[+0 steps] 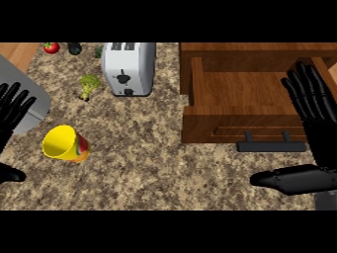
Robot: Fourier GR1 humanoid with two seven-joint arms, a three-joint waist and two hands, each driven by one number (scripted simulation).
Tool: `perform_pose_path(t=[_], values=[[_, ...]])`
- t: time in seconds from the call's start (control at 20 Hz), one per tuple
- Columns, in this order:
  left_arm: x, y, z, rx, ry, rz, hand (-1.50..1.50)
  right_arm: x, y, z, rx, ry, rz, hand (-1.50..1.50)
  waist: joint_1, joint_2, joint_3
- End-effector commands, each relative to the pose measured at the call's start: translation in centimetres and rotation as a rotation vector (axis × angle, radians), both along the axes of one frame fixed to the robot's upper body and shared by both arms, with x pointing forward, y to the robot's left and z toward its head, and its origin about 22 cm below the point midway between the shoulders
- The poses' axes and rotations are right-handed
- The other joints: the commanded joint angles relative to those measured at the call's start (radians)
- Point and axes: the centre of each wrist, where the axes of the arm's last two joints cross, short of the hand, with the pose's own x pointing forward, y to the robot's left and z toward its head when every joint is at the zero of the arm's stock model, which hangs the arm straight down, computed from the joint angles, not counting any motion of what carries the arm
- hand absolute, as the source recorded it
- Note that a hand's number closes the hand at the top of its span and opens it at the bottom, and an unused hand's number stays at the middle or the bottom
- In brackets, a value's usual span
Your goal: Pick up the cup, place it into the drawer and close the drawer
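— Where's the cup [65, 144] sitting right now?

— On the counter [163, 173], well to the left of the toaster [129, 67] and nearer us than it. It's standing upright, yellow mouth facing up, base down, so its long axis runs straight up.

— Which hand is closer?

— The left hand [2, 123], clearly. It sits just left of the cup, fingers straight and spread, holding nothing. The cup lies to its right and a touch nearer us than the fingertips.

— And the other?

— The right hand [318, 123] is far over on the other side of the toaster, over the drawer [229, 89], fingers also straight, thumb out, empty.

— The drawer's ready?

— It stands pulled open, to the right of the toaster, handle [271, 146] toward us. Nothing I can see inside.

— So what would you guess?

— The left hand has the short reach; it would need to come rightward and close across the cup's upright body.
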Motion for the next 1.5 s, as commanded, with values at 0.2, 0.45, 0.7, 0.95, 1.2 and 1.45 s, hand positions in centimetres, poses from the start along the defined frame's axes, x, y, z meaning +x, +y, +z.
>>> perform_pose_path(t=[0.2,0.45,0.7,0.95,1.2,1.45], values=[[-0.3,2.5,-6.2,0.042,0.079,0.044,-1.50,2.0,0.0,1.5,-0.015,-0.023,-0.005,-1.50,0.000,0.001,0.000],[-1.5,3.9,-9.1,0.089,0.130,0.084,-1.50,2.3,0.2,1.4,-0.001,-0.024,0.000,-1.50,-0.002,0.001,-0.001],[-0.3,2.8,-12.0,0.101,0.144,0.094,-1.50,2.4,-1.3,2.7,0.008,-0.026,0.001,-1.50,-0.010,0.002,-0.001],[0.0,2.3,-13.3,0.115,0.148,0.120,-1.50,3.1,-0.6,2.0,0.005,-0.024,-0.006,-1.50,-0.010,0.003,-0.002],[-1.5,2.0,-15.0,0.107,0.154,0.118,-1.50,2.8,-1.6,2.4,0.012,-0.045,0.009,-1.50,-0.022,0.008,-0.003],[-2.1,2.9,-14.9,0.086,0.087,0.145,-1.50,3.5,-1.3,3.3,0.006,-0.034,0.007,-1.50,-0.021,0.011,-0.005]])
